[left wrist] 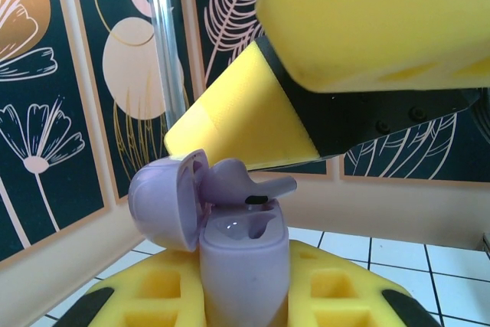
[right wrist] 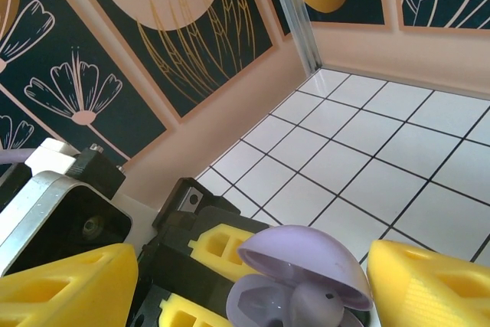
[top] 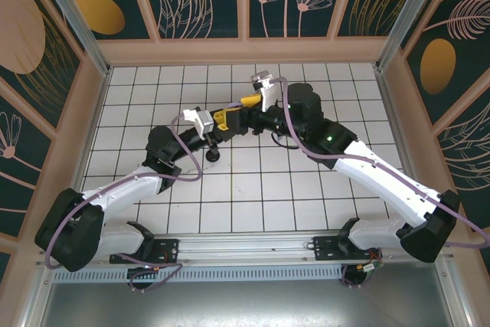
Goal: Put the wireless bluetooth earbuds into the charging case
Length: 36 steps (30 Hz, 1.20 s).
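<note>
Left wrist view: the lilac charging case (left wrist: 243, 262) stands upright at bottom centre, pinched between the yellow pads (left wrist: 161, 296) of the left gripper (left wrist: 245, 308). Its lid (left wrist: 164, 201) is swung open to the left. One lilac earbud (left wrist: 243, 181) lies tilted over the case's mouth, stem pointing right; whether it sits fully in its well I cannot tell. Just above it, across the upper right of the frame, are two yellow fingers (left wrist: 230, 124) of the right gripper (right wrist: 253, 277), spread wide and holding nothing. In the right wrist view they flank the open case at the lower corners. From the top view, both grippers meet over the middle of the tiled table (top: 253, 189), with a small dark round object (top: 212, 155) on the tiles just below them.
</note>
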Tool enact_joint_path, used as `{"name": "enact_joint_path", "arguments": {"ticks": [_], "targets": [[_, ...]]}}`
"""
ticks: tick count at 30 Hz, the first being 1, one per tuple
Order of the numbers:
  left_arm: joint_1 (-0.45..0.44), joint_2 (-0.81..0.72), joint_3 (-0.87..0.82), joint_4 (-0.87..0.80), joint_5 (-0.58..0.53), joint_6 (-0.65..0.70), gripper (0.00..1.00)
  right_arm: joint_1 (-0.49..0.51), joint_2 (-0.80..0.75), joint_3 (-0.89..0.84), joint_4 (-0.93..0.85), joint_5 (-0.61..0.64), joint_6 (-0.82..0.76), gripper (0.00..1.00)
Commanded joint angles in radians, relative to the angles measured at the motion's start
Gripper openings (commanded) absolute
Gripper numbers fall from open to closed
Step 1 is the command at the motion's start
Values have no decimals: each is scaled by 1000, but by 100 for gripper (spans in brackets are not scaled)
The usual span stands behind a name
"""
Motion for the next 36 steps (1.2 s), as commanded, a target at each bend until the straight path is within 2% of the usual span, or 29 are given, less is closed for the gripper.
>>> {"name": "enact_joint_path", "arguments": {"ticks": [1,13,17,24,27,36], "targets": [[-8,5,21,13,-8,16,0,-11,-33,30,19,-5,16,79],[-9,14,17,20,-6,16,0,-47,-86,21,16,-11,34,77],[-9,17,-2,32,4,30,0,-68,-122,3,-38,-17,24,70],[-9,20,-8,-17,35,68,0,-127,-128,-27,-162,-128,-29,48],[-9,22,-9,-35,47,74,0,-136,-111,-27,-200,-175,-51,45],[-9,31,-6,-85,67,101,0,-137,-50,-20,-235,-238,-80,44]]}}
